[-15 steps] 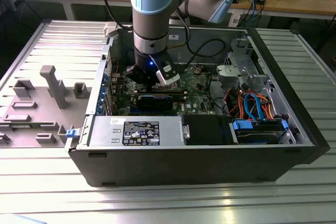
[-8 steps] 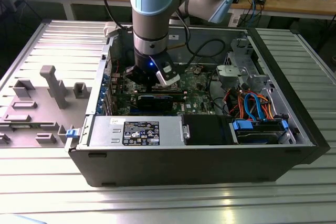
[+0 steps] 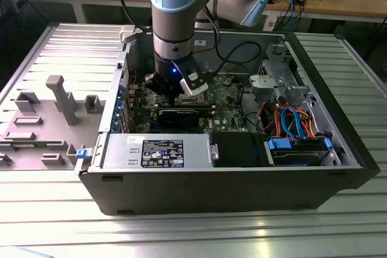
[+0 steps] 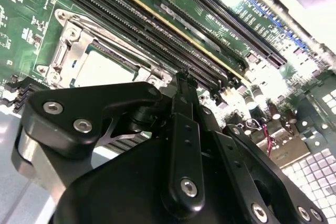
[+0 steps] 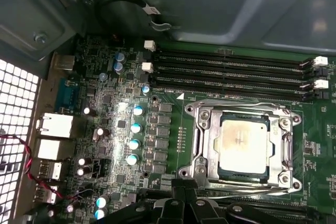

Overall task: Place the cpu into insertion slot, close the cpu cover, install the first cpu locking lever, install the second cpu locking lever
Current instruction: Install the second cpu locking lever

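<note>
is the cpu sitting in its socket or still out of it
In. In the first wrist view the cpu lies flat inside the socket, with the metal cover frame around its silver top.

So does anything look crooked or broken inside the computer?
Nothing stands out. The square silver-grey cpu lies flat and square in its socket, with the thin silver metal cpu cover framing it evenly. The green circuit board shows no damage, and the black gripper hangs just above it.
</note>
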Robot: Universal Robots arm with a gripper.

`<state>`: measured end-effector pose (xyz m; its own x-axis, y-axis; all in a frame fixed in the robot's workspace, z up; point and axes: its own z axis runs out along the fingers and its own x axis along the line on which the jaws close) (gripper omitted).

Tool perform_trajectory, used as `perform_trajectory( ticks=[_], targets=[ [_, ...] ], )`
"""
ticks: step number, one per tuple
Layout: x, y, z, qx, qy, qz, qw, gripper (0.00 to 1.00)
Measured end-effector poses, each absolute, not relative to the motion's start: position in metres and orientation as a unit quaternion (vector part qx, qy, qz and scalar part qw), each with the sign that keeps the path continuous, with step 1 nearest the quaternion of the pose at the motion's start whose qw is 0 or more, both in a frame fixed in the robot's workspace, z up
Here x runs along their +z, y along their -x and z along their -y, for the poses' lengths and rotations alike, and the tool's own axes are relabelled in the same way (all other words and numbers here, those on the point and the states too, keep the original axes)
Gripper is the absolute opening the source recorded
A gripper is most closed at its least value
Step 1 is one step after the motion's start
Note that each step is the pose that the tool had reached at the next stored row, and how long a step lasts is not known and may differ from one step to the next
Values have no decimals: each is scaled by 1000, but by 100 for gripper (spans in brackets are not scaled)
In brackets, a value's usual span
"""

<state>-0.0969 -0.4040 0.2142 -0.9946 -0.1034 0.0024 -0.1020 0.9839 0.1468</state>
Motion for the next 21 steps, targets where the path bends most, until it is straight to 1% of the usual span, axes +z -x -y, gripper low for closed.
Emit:
perform_trajectory(
  ticks=[4, 7, 10, 16, 21],
  targets=[
    [214, 97, 416, -89, -52, 995, 4, 11],
    [214, 97, 417, -93, -52, 994, 4, 11],
    [212, 97, 417, -107, -52, 993, 4, 11],
    [203, 96, 417, -108, -53, 993, 6, 11],
    [200, 96, 410, -107, -53, 993, 6, 11]
  ],
)
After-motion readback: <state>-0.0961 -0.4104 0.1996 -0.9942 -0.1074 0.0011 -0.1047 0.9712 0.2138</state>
